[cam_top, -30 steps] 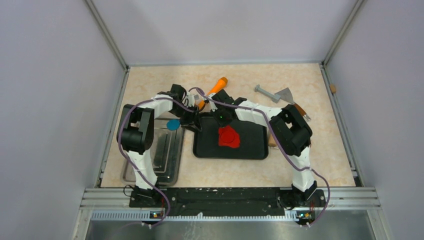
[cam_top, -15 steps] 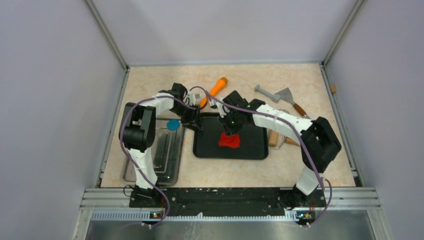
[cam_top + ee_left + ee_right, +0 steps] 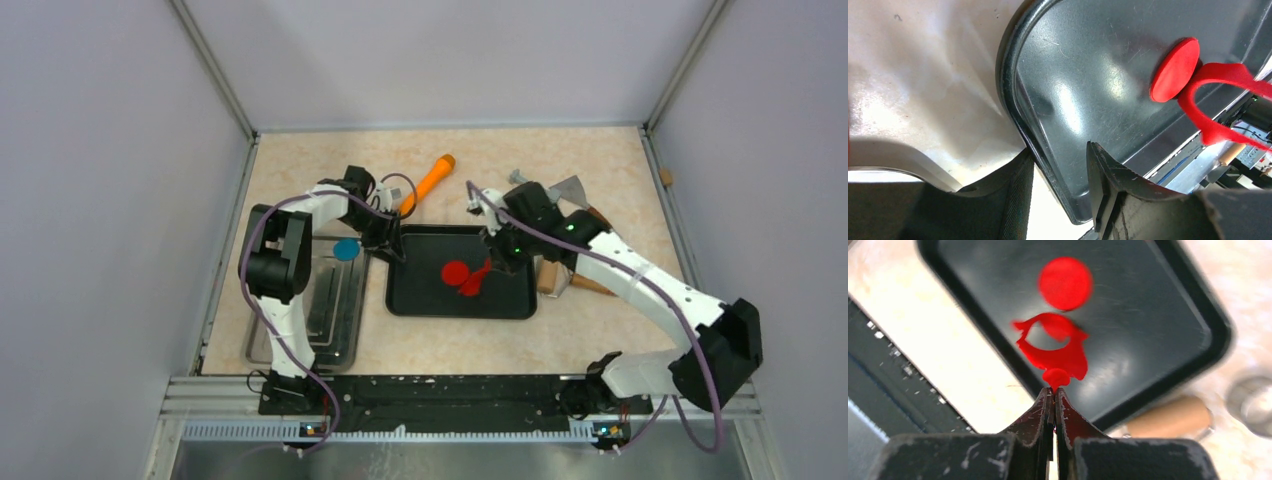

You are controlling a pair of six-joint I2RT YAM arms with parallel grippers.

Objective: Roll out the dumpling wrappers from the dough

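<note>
A round red dough disc (image 3: pixel 455 272) (image 3: pixel 1065 283) (image 3: pixel 1175 70) lies flat on the black tray (image 3: pixel 420 300). A ragged ring-shaped dough scrap (image 3: pixel 1053 347) (image 3: pixel 478 280) (image 3: pixel 1220 82) hangs just to its right, lifted off the tray floor. My right gripper (image 3: pixel 1054 389) (image 3: pixel 495 262) is shut on one end of the scrap, over the tray's right half. My left gripper (image 3: pixel 1058 150) (image 3: pixel 388 243) sits at the tray's far left corner. One finger is outside the rim and one inside, and they stand open, not gripping the tray (image 3: pixel 1073 75).
An orange rolling pin (image 3: pixel 428 180) lies behind the tray. A blue disc (image 3: pixel 346 249) rests by a metal tray (image 3: pixel 335 310) on the left. A scraper (image 3: pixel 575 192) and grey tool (image 3: pixel 530 185) lie at the back right. A wooden handle (image 3: pixel 548 277) (image 3: pixel 1168 417) borders the tray's right edge.
My right arm swung out to the right and peeled the scrap away from the sheet, leaving a round disc on the tray. The left arm stayed on the tray corner.
</note>
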